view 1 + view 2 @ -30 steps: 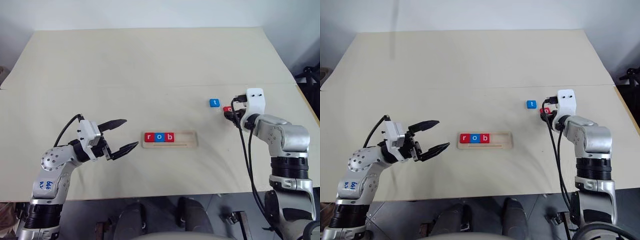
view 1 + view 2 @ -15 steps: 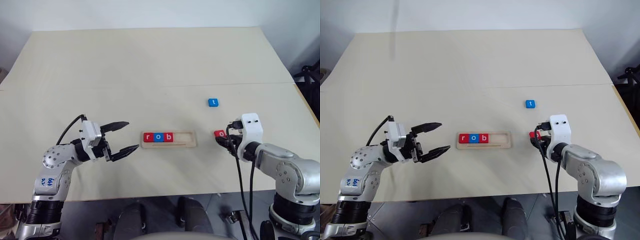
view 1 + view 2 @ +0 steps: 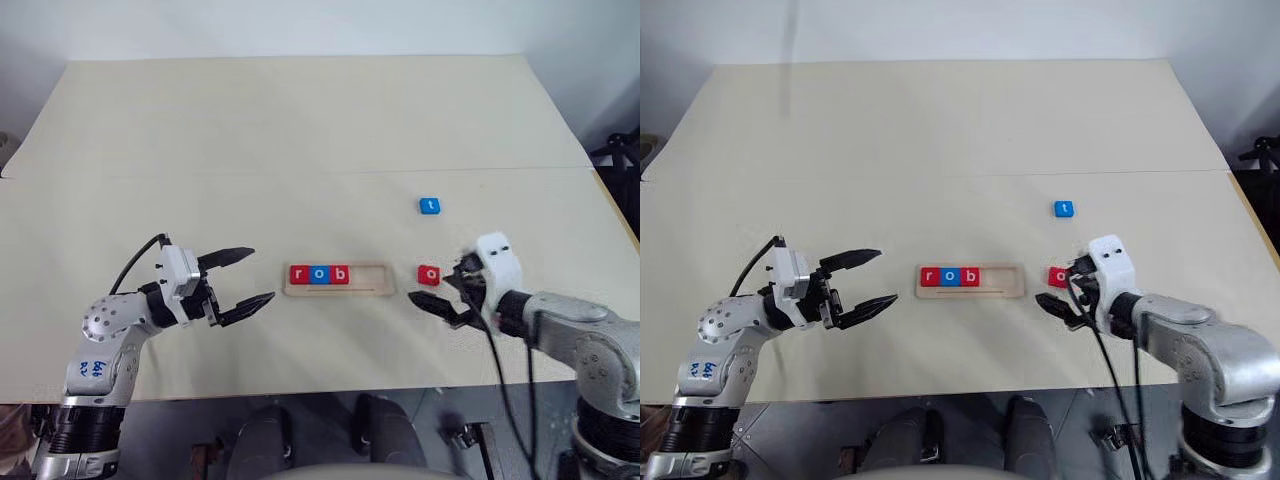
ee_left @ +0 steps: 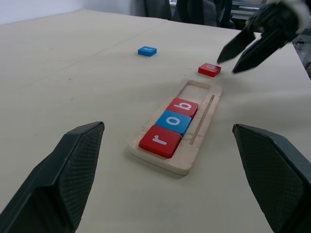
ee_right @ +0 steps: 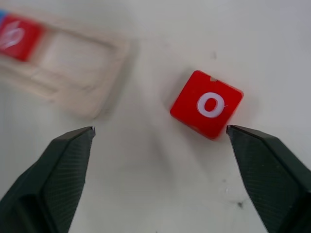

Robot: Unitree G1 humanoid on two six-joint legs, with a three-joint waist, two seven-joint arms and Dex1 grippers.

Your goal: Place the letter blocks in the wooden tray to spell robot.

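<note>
The word is a bit more than half done. Two letters are left to put in.

Closest to the robot are its two claws, low over the table (image 3: 300, 120). The left claw (image 3: 248, 278) is wide open and holds nothing. It hangs just off the left end of the wooden tray (image 3: 370, 285), pointing at it, and touches nothing. The right claw (image 3: 437, 296) is also spread wide and holds nothing. It sits on the other side, near the right end of the tray.

A red block with an "o" (image 3: 428, 274) lies flat on the table right by the right claw's tips. In the right wrist view it lies between the two open fingers, nearer one of them, turned a little crooked. No finger touches it. It lies just past the tray's right end, not in it.

In the tray sit three letter blocks in a row from the left end: a red "r" (image 3: 299, 274), a blue "o" (image 3: 318, 274) and a red "b" (image 3: 338, 274). The right part of the slot has room for two more.

Farther back, well away from the tray, a blue "t" block (image 3: 429, 205) lies alone on the table.

So what is left, I think: put the red "o" in next to the "b", then bring the "t" and put it in last.
</note>
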